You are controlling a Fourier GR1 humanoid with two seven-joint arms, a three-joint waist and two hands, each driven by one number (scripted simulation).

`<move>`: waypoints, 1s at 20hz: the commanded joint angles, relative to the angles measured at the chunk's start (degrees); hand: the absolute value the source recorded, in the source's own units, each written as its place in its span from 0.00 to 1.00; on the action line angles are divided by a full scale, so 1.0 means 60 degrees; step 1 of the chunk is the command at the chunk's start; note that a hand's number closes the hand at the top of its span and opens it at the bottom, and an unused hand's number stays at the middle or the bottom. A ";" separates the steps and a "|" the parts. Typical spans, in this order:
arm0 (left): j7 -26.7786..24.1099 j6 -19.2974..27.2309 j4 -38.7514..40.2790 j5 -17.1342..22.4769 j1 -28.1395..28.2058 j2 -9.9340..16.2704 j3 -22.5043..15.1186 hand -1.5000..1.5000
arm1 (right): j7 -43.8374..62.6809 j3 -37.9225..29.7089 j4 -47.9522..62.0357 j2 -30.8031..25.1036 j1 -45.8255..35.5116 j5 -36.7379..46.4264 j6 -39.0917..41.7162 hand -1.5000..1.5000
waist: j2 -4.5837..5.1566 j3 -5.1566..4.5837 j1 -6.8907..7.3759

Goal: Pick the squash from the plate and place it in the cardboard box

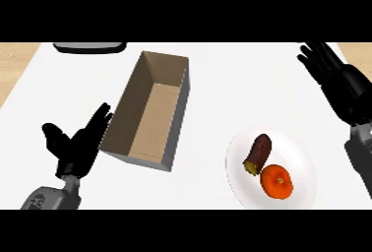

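head view: the white counter point(218, 98) fills most of the frame, with wooden floor showing past its far corners. the cardboard box point(149, 110) lies left of the counter's middle, long and narrow, running from near the far edge toward the near edge, its open top facing up and its inside bare. a dark grey object point(88, 47) sits at the far edge, cut off by the frame. the white plate point(301, 160) rests near the counter's near right corner. on it the orange squash point(277, 181) lies at the near side, and a dark brown eggplant point(257, 152) lies just beside it toward the far side, the two touching or nearly so. the left hand point(76, 142) shows near the near left edge, just left of the box, fingers straight and spread, holding nothing. the right hand point(334, 74) is at the right edge, well beyond the plate, fingers extended and apart, empty.
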 commanded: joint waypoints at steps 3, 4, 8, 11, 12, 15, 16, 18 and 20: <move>-0.0285 0.0680 0.0173 -0.1390 -0.0136 0.1390 0.0519 0.50 | -0.1059 0.1103 -0.0062 0.0471 0.0845 -0.1196 0.3031 0.00 | -0.0043 0.0002 0.0137; -0.0549 0.0722 0.0283 -0.1844 -0.0140 0.1857 0.0583 0.50 | -0.1014 0.1279 0.0078 0.0400 0.0679 -0.1462 0.3674 0.00 | 0.0023 0.0021 0.0363; -0.0425 0.0841 0.0530 -0.2253 -0.0104 0.2289 0.0559 0.50 | -0.2471 0.2040 -0.1812 -0.1202 -0.0698 0.1331 0.4783 0.00 | -0.0472 0.0009 0.0482; -0.0643 0.1278 0.0539 -0.2751 -0.0088 0.2629 0.0752 0.50 | -0.4572 0.2770 -0.0751 -0.1099 0.1226 0.1649 0.6081 0.00 | 0.0099 0.0086 0.0249; -0.0882 0.1393 0.0651 -0.2863 -0.0120 0.2636 0.0832 0.50 | -0.5217 0.2634 -0.0155 -0.0860 0.1617 0.1051 0.6433 0.00 | 0.0166 0.0067 0.0216; -0.0751 0.1335 0.0725 -0.2824 -0.0186 0.2804 0.0976 0.50 | -0.7100 0.2583 0.0726 -0.0871 0.1949 0.1188 0.7456 0.00 | 0.0157 0.0068 0.0234; -0.0724 0.1498 0.0626 -0.3024 -0.0207 0.2601 0.0737 0.50 | -0.7729 0.2299 0.1132 -0.1160 0.1743 0.1132 0.7996 0.00 | 0.0139 0.0057 0.0218; -0.0935 0.1465 0.0741 -0.3029 -0.0003 0.2490 0.0689 0.50 | -0.8602 0.2311 0.1232 -0.1293 0.1530 0.1818 0.7903 0.00 | 0.0112 0.0046 0.0257; -0.0977 0.1330 0.0867 -0.2975 -0.0094 0.2659 0.0839 0.50 | -0.9133 0.2370 0.1224 -0.1359 0.1013 0.2694 0.7183 0.00 | 0.0099 0.0040 0.0354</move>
